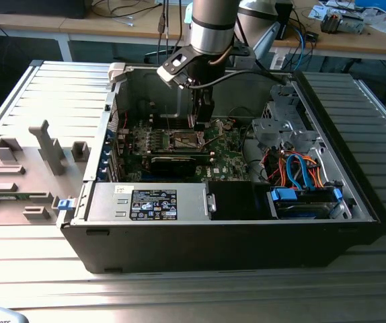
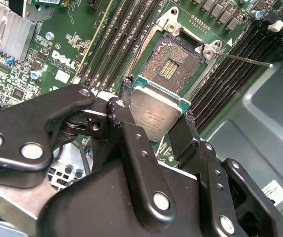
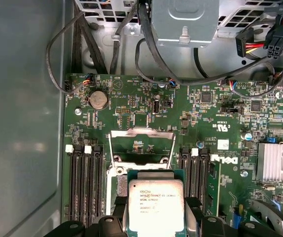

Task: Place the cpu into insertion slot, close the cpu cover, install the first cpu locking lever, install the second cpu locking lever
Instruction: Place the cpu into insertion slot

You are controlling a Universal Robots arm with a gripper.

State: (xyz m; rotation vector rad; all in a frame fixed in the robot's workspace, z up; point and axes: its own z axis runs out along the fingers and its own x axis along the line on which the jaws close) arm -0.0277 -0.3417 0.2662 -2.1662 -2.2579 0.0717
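— What is held?
— The cpu [image 2: 151, 116] is clamped by its edges in the gripper [image 2: 157, 106], close over the insertion slot [image 2: 173, 61].
— How is it best seated?
— It should be held level, squared to the slot, and lowered without sliding. Beyond, the cpu cover [image 3: 141, 132] is seen raised.

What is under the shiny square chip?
A square socket, dark centre, silvery rim, on the green motherboard. In the first wrist view the silver-topped chip hides most of it.
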